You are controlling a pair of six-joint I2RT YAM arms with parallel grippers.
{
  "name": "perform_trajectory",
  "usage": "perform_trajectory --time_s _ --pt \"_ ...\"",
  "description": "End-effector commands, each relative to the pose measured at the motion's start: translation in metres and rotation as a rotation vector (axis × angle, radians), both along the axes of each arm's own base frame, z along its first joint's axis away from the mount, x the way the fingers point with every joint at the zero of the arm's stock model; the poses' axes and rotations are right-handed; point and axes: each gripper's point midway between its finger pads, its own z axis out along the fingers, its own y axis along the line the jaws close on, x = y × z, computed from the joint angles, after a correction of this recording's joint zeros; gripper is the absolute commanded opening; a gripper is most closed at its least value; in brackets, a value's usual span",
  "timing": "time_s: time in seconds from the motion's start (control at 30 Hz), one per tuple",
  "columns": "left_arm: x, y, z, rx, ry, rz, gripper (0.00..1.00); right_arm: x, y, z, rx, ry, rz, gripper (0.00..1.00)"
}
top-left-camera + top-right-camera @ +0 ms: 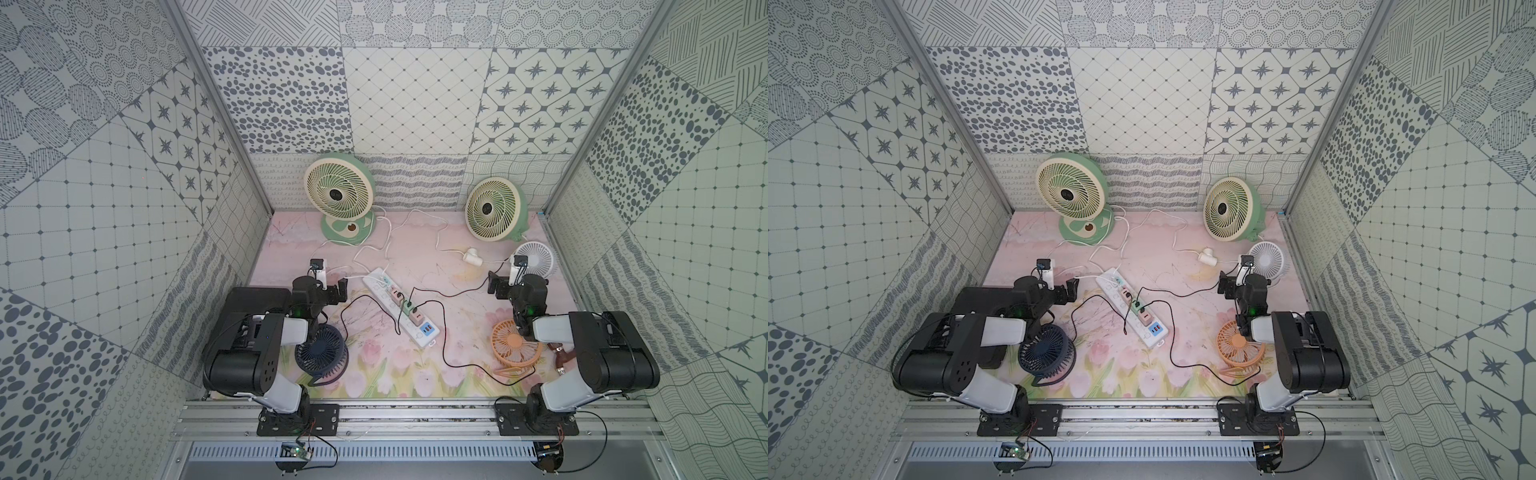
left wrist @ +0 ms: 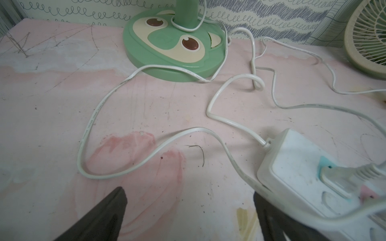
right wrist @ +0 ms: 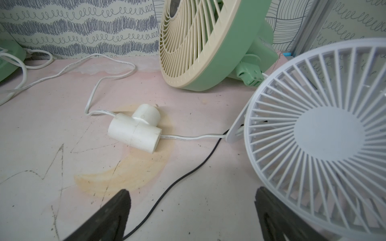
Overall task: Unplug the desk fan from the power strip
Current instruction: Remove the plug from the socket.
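Top views, power strip [image 1: 401, 309] [image 1: 1133, 309]: lies slanted mid-counter [image 1: 457, 266] between the arms, USB end nearest; black plugs [image 1: 410, 306] sit in its middle sockets.
Top views, left fingers [image 1: 332, 286]: spread wide, empty, just left of the strip's far end.
Top views, right fingers [image 1: 507, 284]: spread wide, empty, well right of the strip, beside the white fan [image 1: 536, 259].
Left wrist, power strip [image 2: 302, 167]: far end close by one finger; white plug [image 2: 338, 179] in the blue socket.
Right wrist, right fingers: apart over bare counter, gripping nothing.
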Motion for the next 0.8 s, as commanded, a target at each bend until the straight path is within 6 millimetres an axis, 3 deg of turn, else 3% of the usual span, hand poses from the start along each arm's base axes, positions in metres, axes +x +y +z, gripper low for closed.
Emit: perform_trajectory --time_s 0.0,0.13,0.33,0.47,0.6,0.77 --pt "0.002 0.0 0.002 -0.001 -0.007 0.007 0.99 0.008 0.003 0.016 -0.007 -0.06 0.012 0.97" --pt "0.005 0.015 0.009 0.005 0.002 0.103 0.99 0.008 0.001 0.017 -0.007 -0.062 0.003 0.97" --pt "-0.004 0.024 0.029 0.017 0.003 0.184 0.99 0.004 0.007 0.039 -0.013 -0.031 0.018 0.97" --pt "-0.015 0.026 0.053 0.058 -0.04 0.224 0.99 -0.004 0.016 0.073 -0.034 -0.026 0.016 0.97" --pt "-0.022 0.022 0.069 0.037 -0.011 0.248 0.99 -0.019 0.038 0.109 -0.019 -0.04 0.071 0.97" --pt "-0.033 0.006 0.085 -0.052 0.011 0.234 0.99 -0.047 0.083 0.137 -0.013 -0.006 0.219 0.97"
